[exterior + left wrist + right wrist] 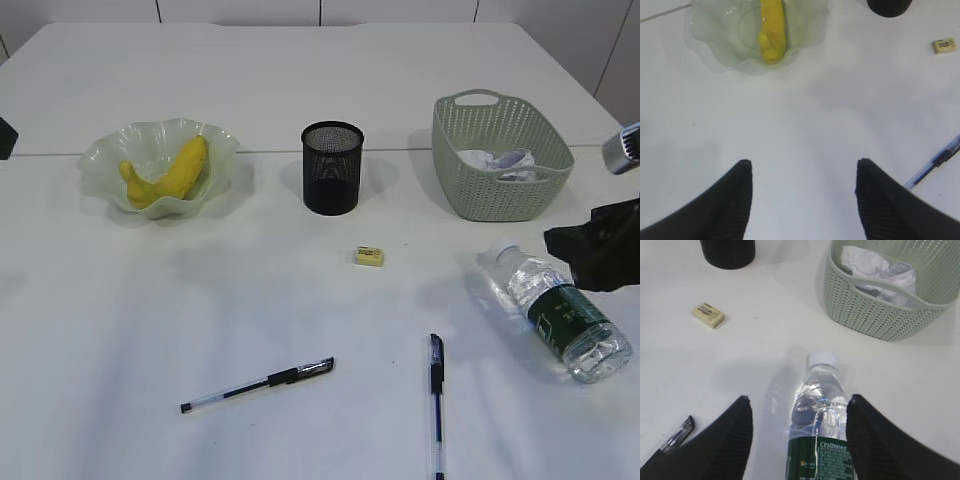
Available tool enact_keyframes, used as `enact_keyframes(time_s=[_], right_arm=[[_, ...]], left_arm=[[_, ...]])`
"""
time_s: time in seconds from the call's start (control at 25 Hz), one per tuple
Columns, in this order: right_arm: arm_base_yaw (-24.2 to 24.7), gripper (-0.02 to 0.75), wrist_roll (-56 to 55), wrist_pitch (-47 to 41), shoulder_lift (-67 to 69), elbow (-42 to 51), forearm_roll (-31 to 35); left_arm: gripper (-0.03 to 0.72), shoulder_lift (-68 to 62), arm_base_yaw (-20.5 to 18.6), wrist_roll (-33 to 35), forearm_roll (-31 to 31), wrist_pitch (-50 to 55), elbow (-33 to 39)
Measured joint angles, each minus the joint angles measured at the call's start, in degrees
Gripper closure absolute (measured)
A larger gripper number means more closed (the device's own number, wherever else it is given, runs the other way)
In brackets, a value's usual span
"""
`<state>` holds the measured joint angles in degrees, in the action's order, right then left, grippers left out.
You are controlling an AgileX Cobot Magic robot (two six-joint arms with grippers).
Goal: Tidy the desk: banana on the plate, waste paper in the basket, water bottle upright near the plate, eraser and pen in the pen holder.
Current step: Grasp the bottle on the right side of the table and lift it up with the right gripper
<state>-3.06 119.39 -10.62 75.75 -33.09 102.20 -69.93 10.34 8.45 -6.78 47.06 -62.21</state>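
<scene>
1. Right gripper [797,440]: the jaws stand apart with nothing clamped. The bottle [821,420] lies between them, its cap pointing away from the wrist. In the exterior view only a dark part of this arm shows at the right edge.
2. Step in hand, as judged: grasp the bottle, stand it upright, and set it near the plate [105,160].
3. To grip well, lower until the fingers [715,440] flank the labelled body rather than the neck. Close squarely across the round body; an off-centre pinch is likely to roll it away.
4. The plate is well apart from the bottle, across the desk [300,300]. Lift clear of the eraser [368,257] and the holder [332,167] on the way.
5. Set the base flat before releasing; the bottle holds water and may tip if released tilted.
6. Bottle appearance: clear plastic, white cap, dark green label. It lies on its side at the right of the desk, in front of the basket [500,170].
7. Left gripper [802,195]: jaws apart, empty, above bare desk in front of the plate.
8. Status: the banana [175,172] lies in the plate and the paper [500,162] in the basket. Two pens [258,385] [436,400] and the eraser lie loose on the desk.
</scene>
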Motion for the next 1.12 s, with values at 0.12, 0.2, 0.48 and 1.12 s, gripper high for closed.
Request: enact_keyframes(time_s=[0.12, 0.2, 0.48, 1.12], right_arm=[[0.0, 0.331, 3.2, -0.7, -4.0, 0.9, 1.5], [0.0, 0.346, 4.1, -0.7, -7.3, 1.0, 1.7], [0.0, 0.353, 5.2, 0.7, -20.8, 4.3, 2.0], [0.0, 0.355, -34.3, -21.0, -39.8, 15.4, 1.4]], left_arm=[[0.223, 0.0, 0.0, 0.0, 0.1, 0.5, 0.0], [0.223, 0.0, 0.0, 0.0, 0.1, 0.8, 0.0], [0.223, 0.0, 0.0, 0.0, 0.1, 1.5, 0.0], [0.223, 0.1, 0.0, 0.0, 0.1, 1.5, 0.0]])
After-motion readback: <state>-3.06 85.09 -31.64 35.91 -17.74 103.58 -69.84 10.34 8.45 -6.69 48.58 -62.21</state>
